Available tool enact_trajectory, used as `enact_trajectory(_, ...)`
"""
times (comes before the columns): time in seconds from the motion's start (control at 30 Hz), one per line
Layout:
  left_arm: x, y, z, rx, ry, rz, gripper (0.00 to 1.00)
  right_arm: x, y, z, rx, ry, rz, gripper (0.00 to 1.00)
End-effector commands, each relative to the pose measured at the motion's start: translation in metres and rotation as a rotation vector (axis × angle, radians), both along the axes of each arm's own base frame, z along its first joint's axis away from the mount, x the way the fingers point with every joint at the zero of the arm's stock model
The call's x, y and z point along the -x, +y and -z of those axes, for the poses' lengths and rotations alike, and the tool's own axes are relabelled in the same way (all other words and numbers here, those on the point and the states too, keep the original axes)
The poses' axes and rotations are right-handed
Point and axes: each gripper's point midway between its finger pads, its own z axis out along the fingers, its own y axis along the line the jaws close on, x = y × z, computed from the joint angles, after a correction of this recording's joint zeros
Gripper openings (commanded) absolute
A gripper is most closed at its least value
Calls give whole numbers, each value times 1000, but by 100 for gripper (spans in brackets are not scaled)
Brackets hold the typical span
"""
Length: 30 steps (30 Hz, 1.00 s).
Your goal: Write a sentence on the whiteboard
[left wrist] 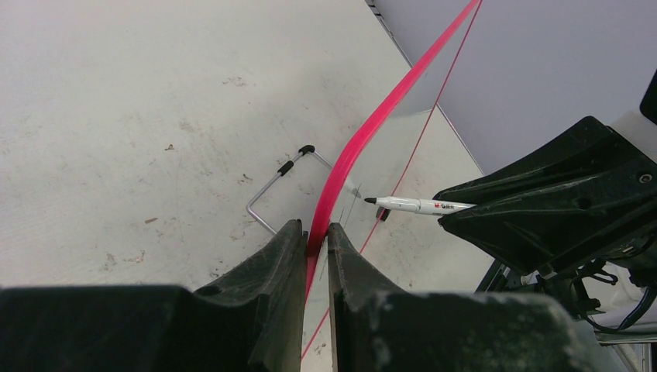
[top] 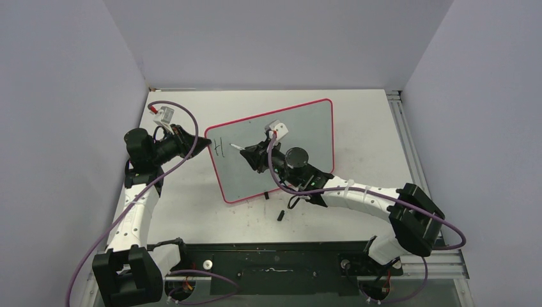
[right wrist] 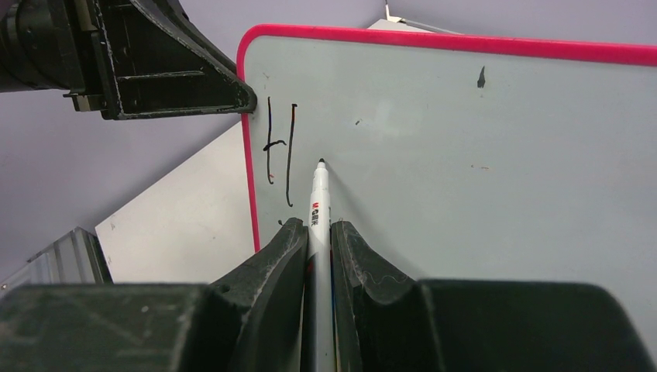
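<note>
a worn white table (top: 371, 128) boxed in by plain pale grey walls (top: 275, 38) fills the top view. the whiteboard (top: 313, 128) sits at centre frame, propped at a slant, its long axis running left to right and climbing a little toward the upper right. its face is glossy grey-white inside a thin red-pink rim with rounded corners. of the sentence (right wrist: 280, 151) only one black letter shows, an "h" of two long thin strokes and a short crossbar, close to the board's left edge.

just right of that letter is the black tip of a white marker (right wrist: 318, 194), pointing straight at the board; whether it touches i cannot tell. the right gripper (right wrist: 314, 232) is clamped on the marker's barrel, its arm reaching in from lower right across the board's lower edge. the left gripper (left wrist: 316, 236) pinches the board's left rim between its jaws, its arm bent up the left of the frame.

a wire stand (left wrist: 267, 190) shows behind the board in the left wrist view. a small black piece (top: 280, 214) lies on the table below the board.
</note>
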Motion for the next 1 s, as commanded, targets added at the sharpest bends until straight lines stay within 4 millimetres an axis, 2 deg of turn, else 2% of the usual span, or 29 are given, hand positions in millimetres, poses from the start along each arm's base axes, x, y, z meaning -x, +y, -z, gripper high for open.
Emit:
enact_trajectory(0.0, 1, -1, -19, -11, -63, 12, 12, -7, 7, -33, -74, -66, -5, 5)
enact_trajectory(0.33, 0, -2, -20, -11, -65, 14, 12, -10, 12, -27, -58, -61, -5, 5)
enact_trajectory(0.7, 1, -2, -20, -10, -65, 13, 12, 1, 11, 0, -9, -11, -25, 5)
enact_trajectory(0.97, 0, -2, -20, -11, -67, 14, 12, 4, 4, 6, 8, -1, -9, 5)
